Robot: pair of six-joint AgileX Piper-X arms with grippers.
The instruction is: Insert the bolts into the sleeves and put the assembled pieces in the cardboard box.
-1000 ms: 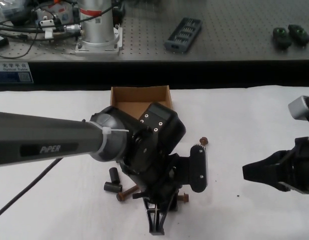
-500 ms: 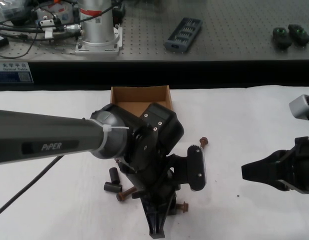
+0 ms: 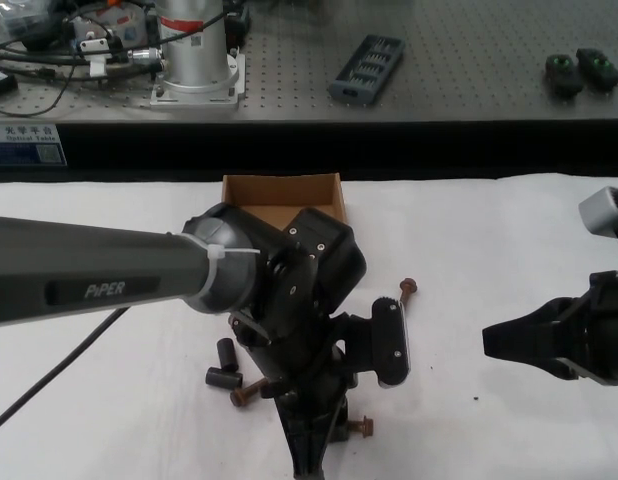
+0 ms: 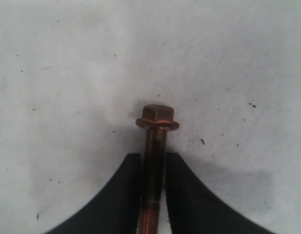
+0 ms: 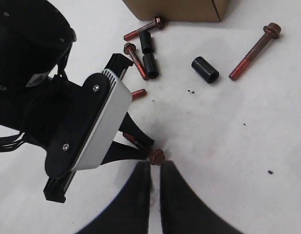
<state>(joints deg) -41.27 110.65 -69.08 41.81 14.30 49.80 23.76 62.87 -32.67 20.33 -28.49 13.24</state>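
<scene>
My left gripper point(image 4: 154, 170) is shut on the shank of a copper-coloured bolt point(image 4: 157, 119), whose hex head sticks out past the fingertips just over the white cloth. In the high view this gripper point(image 3: 341, 422) points down near the front edge, with the bolt head point(image 3: 364, 426) beside it. Behind it stands the cardboard box point(image 3: 282, 190). Two black sleeves point(image 3: 225, 365) and a loose bolt point(image 3: 249, 391) lie left of the arm. My right gripper point(image 5: 155, 195) hangs to the right, shut and holding nothing, aimed at the held bolt point(image 5: 156, 156).
Another bolt point(image 3: 407, 285) lies apart on the cloth, right of the box. More bolts point(image 5: 143, 29) and a third sleeve point(image 5: 205, 69) lie near the box point(image 5: 175, 9). A metal bench with equipment runs along the back.
My left gripper has moved toward the front edge, taking the bolt with it. The right arm has barely shifted.
</scene>
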